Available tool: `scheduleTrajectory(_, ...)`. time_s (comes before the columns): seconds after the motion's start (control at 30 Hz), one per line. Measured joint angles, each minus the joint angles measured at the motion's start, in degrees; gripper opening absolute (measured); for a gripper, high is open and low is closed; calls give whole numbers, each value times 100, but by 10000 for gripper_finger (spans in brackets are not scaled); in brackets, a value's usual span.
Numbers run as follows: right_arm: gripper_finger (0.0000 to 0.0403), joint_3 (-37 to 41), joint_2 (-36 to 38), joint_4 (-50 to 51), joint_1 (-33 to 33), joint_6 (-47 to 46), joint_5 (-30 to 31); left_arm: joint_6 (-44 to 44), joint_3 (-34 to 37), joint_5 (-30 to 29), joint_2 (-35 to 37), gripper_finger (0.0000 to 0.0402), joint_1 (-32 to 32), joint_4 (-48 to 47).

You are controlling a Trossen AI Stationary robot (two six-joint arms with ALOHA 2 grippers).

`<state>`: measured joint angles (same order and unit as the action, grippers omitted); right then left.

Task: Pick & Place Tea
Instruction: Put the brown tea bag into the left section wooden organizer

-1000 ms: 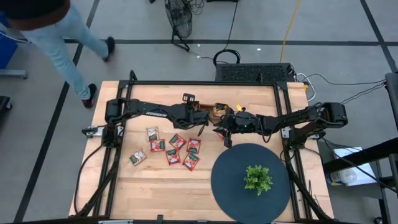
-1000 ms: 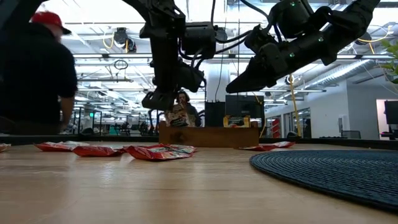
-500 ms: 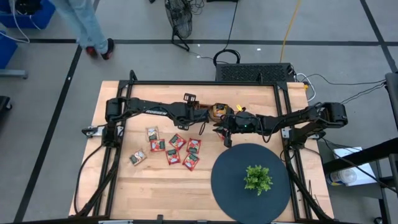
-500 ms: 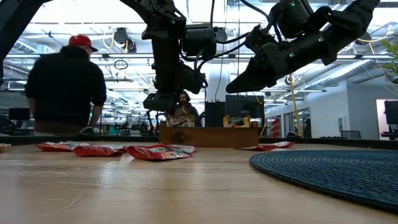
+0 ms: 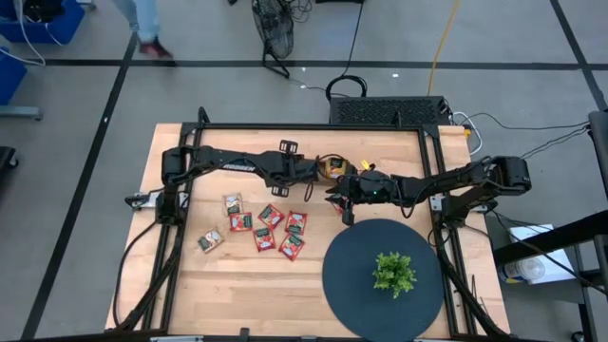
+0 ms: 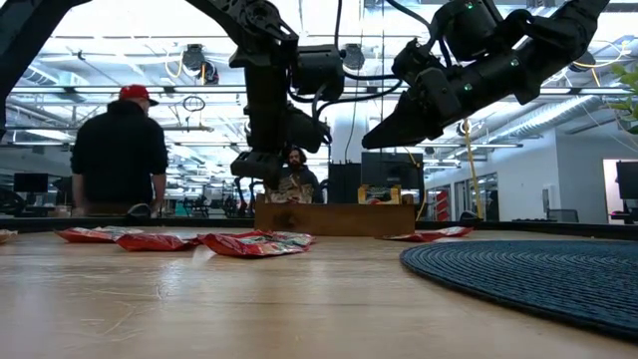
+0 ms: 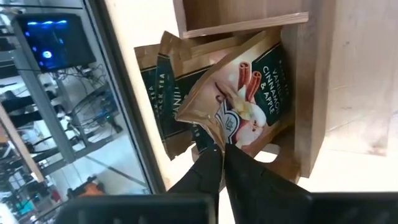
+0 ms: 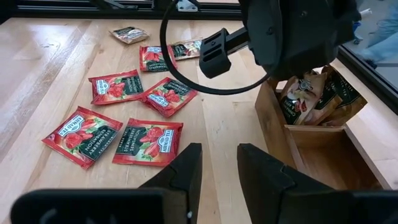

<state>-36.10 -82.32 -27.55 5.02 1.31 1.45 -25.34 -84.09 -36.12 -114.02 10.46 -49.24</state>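
My left gripper (image 5: 321, 173) hangs over the brown wooden tray (image 5: 334, 169) at the table's far middle, shut on a tan tea sachet (image 7: 244, 102) printed with cinnamon sticks. Under that sachet, dark green sachets (image 7: 163, 106) stand in the tray's compartment. Several red tea sachets (image 5: 268, 228) and two pale ones (image 5: 210, 241) lie flat on the table to the left of the middle. My right gripper (image 8: 217, 165) waits open beside the tray (image 8: 311, 144), above the table, with nothing between its fingers. My left gripper pinches one corner of the tan sachet (image 7: 217, 138) between its two shut fingertips. The fingers slant down from the table's left. The sachet hangs tilted from them, its lower end down in the tray's compartment among the dark green sachets; whether it rests there I cannot tell.
A round dark mat (image 5: 353, 285) with a small green plant (image 5: 393, 273) covers the table's near right. A black frame (image 5: 313, 127) runs along the table's far edge. A person (image 6: 120, 150) stands in the room beyond the table.
My left gripper has turned a little and edged toward the tray, keeping the tan sachet. The person beyond the table has walked on. My right gripper has kept still.
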Motion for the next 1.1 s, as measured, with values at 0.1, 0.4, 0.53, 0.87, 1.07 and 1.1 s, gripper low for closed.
scheduleTrajectory(0.1,89,0,0,3,0,1,0,15,0,-214,0,45,-3,76)
scheduleTrajectory(0.4,89,0,0,98,0,1,-2,-32,0,-889,0,133,-128,326)
scheduleTrajectory(0.53,89,0,0,92,0,0,0,-13,0,-1683,56,172,-190,254)
scheduleTrajectory(0.87,89,10,0,124,-3,-21,-3,1546,0,-1465,1376,211,-532,-745)
scheduleTrajectory(1.07,89,428,-4,-373,-49,-127,-9,4872,98,1016,2302,212,-433,-2354)
scheduleTrajectory(1.1,89,513,-4,-563,-61,-172,-11,5394,199,1270,2408,215,-431,-2565)
